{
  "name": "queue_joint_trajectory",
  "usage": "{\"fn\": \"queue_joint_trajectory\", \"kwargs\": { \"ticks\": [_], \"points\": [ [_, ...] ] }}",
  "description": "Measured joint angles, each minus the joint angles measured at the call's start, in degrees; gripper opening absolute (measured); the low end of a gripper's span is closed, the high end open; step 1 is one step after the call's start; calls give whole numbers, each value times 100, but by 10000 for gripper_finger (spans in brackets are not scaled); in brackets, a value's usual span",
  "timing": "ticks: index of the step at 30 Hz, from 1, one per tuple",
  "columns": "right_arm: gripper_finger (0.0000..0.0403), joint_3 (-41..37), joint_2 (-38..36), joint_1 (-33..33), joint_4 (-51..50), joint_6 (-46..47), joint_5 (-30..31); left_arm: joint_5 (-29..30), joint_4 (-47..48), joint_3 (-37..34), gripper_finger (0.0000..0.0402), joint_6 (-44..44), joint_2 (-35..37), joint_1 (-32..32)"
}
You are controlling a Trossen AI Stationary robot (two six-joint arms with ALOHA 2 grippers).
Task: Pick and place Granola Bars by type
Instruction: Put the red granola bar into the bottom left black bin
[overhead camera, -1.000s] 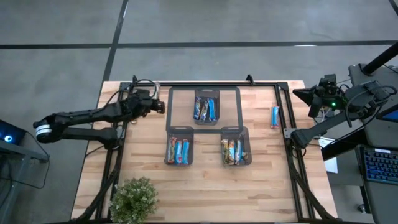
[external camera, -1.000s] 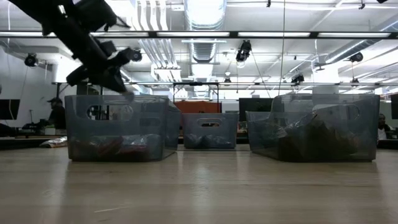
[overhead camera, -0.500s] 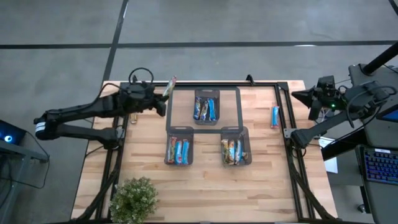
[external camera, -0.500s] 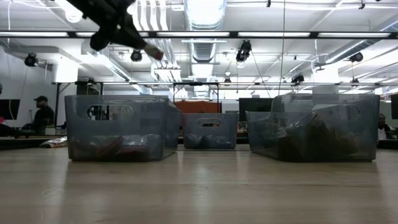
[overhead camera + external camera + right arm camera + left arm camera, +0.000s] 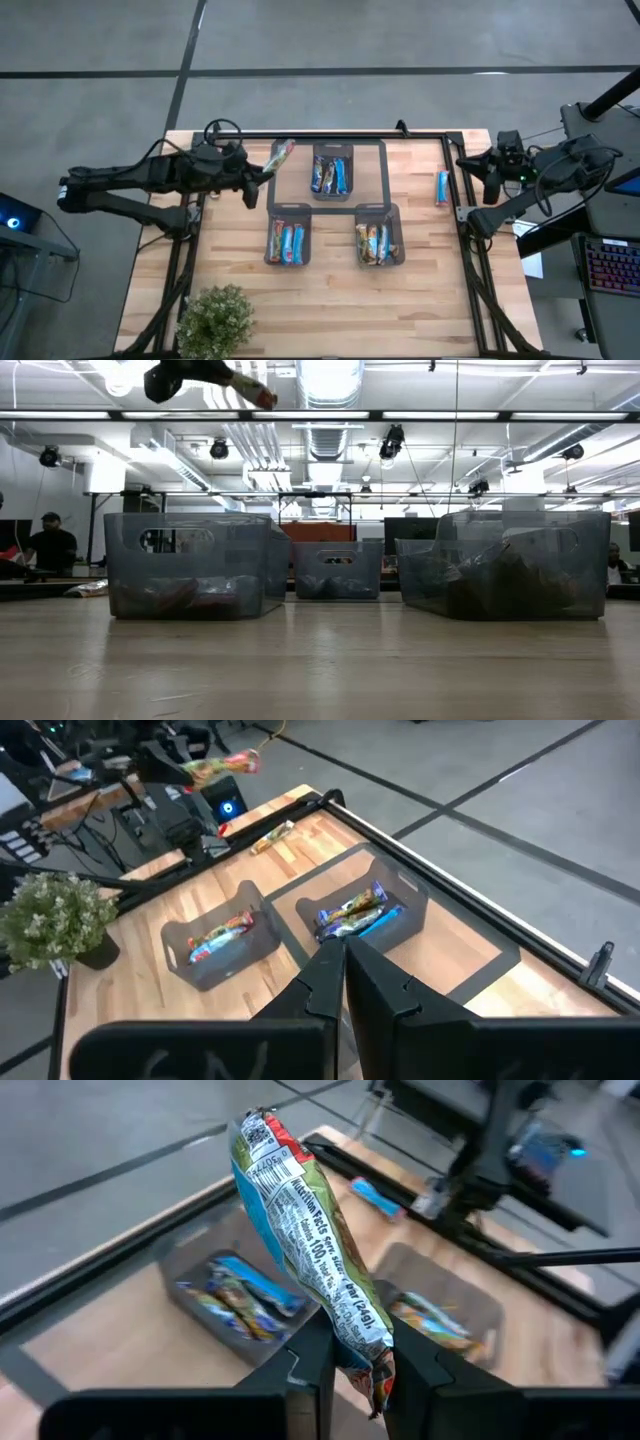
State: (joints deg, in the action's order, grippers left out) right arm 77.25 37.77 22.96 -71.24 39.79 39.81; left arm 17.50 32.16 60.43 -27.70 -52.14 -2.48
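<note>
Granola bar (image 5: 281, 155) with a green, red and white wrapper hangs in the left end effector (image 5: 262, 170), pinched at its lower end between the two fingers (image 5: 312, 1365); the rest of the bar stands up and leans away from the arm. In the high view it is in the air over the far left part of the worktop (image 5: 420, 290), just left of the far bin (image 5: 332, 170). Its long axis runs slanted, pointing to the far right.

The near left bin (image 5: 287, 241) lies toward the near side from the held bar, and a little to the right. The near right bin (image 5: 379, 240) is further right. The far bin is the closest one, directly right of the end effector. By its colours, I judge that the bar matches none of the blue bars clearly, so which bin is correct I cannot tell.

The right end effector (image 5: 479, 172) waits closed and empty at the right edge, near a single blue bar (image 5: 441, 186) lying on the worktop. The right arm is nearer to that bar.
</note>
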Motion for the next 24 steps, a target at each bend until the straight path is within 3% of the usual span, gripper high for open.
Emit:
{"fn": "queue_joint_trajectory", "kwargs": {
  "ticks": [17,24],
  "points": [
    [8,0,171,0,160,11,-88,57,158,61,44,-1044,-87,1133],
    [8,0,171,0,162,11,-90,57,237,32,44,-1934,-291,1457]
  ]
}}
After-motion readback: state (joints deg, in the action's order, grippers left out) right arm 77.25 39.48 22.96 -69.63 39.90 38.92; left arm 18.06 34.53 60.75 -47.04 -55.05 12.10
